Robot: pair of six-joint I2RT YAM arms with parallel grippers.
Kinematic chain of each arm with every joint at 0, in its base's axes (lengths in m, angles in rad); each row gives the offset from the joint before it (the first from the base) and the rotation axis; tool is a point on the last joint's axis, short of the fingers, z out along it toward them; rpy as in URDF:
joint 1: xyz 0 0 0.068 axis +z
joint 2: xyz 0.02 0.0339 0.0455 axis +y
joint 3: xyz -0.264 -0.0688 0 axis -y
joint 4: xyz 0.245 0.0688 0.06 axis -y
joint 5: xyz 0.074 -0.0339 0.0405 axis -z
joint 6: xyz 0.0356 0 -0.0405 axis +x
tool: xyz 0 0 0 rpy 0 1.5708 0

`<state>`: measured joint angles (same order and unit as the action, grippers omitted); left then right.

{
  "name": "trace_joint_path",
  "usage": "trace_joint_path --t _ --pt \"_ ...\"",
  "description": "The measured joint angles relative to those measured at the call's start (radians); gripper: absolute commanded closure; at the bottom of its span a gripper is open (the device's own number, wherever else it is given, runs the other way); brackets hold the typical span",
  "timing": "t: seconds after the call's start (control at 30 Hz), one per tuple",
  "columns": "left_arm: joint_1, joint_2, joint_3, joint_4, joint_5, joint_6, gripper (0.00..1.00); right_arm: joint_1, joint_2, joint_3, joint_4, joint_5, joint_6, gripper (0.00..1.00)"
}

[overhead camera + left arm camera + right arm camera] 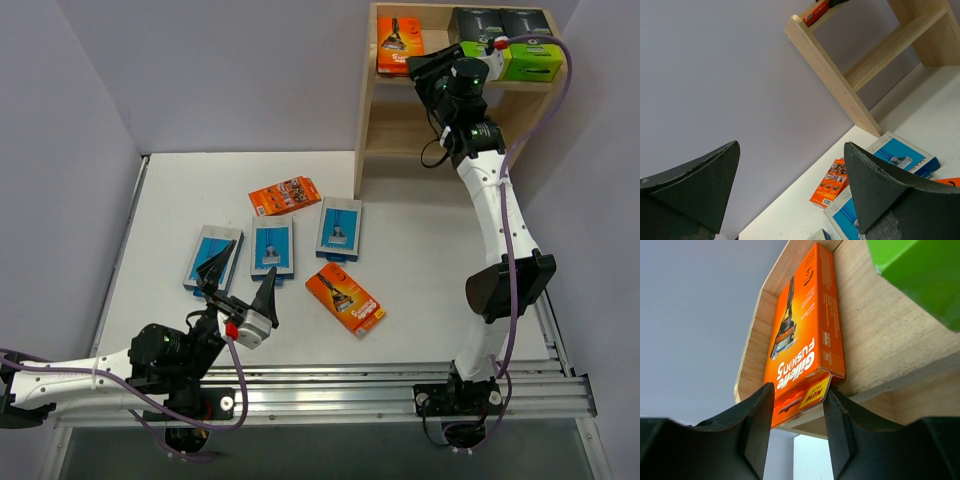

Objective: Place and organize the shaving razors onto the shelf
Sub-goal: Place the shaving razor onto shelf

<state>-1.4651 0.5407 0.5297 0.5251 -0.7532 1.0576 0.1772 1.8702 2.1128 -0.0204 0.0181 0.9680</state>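
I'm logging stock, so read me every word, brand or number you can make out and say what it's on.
"Gillette FUSION5": on the orange razor pack lying on the shelf.
"NEW": on the yellow tab at that pack's near end; the smaller print beside it is unreadable.
The other orange packs, light-blue packs and green-ended boxes: print too small to read.

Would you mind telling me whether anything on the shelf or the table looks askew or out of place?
The orange pack on the shelf's top tier appears to stick out past the front edge, its near end between the fingers of the right gripper. On the table, two loose orange packs lie crooked beside the straighter blue cards.
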Motion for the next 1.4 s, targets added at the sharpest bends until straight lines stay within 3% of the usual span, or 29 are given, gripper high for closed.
trace_joint_path --t 0.23,1.4 --pt "0.000 0.000 0.000 -0.002 0.003 -0.001 0.06 0.000 0.000 0.001 0.020 -0.004 0.001 0.49" --pt "0.000 0.000 0.000 -0.028 0.007 -0.004 0.06 0.009 0.000 -0.006 0.024 -0.038 0.004 0.58"
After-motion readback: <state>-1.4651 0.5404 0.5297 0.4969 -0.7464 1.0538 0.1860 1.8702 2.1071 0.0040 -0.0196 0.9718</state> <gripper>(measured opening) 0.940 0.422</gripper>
